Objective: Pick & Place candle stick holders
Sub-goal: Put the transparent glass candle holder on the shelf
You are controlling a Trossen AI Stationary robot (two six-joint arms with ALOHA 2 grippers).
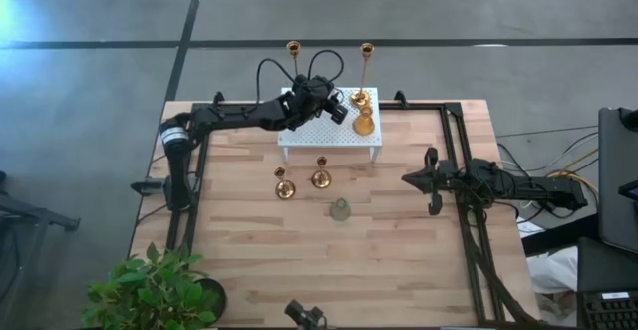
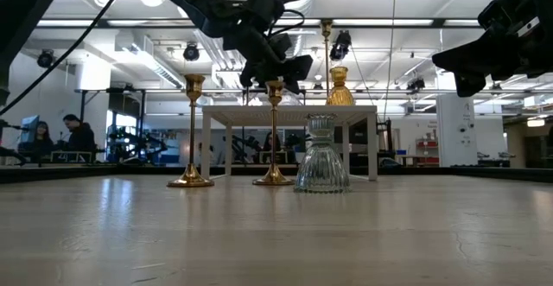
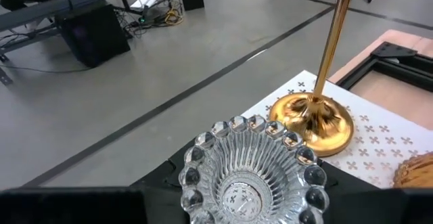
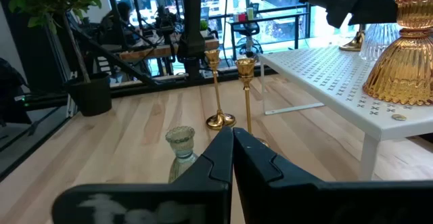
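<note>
My left gripper [image 1: 336, 109] is over the white perforated stand [image 1: 309, 136], shut on a clear glass holder [image 3: 249, 176]. On the stand are an amber glass holder [image 1: 364, 124] and a tall brass stick [image 1: 365, 71], resting on its round base [image 3: 314, 122]. A second tall stick [image 1: 293, 59] rises behind my left arm, its base hidden. Two short brass sticks [image 1: 284, 187] [image 1: 320, 178] and a grey-green glass holder [image 1: 341, 210] stand on the table in front of the stand. My right gripper [image 1: 431, 182] waits shut at the right, holding nothing. My left gripper has the clear glass holder between its two fingers, which come slanting down from the table's left. The beaded rim [image 3: 193, 160] hides where the fingers meet the glass. The holder sits upright, open top up, beside the amber one [image 4: 399, 48]. I cannot tell whether its foot touches the stand.
Black frame rails [image 1: 464, 170] run along the table's right and far sides. A potted plant [image 1: 150, 290] stands at the near left corner and a small camera [image 1: 307, 316] at the near edge. People [image 2: 78, 135] sit in the room behind.
</note>
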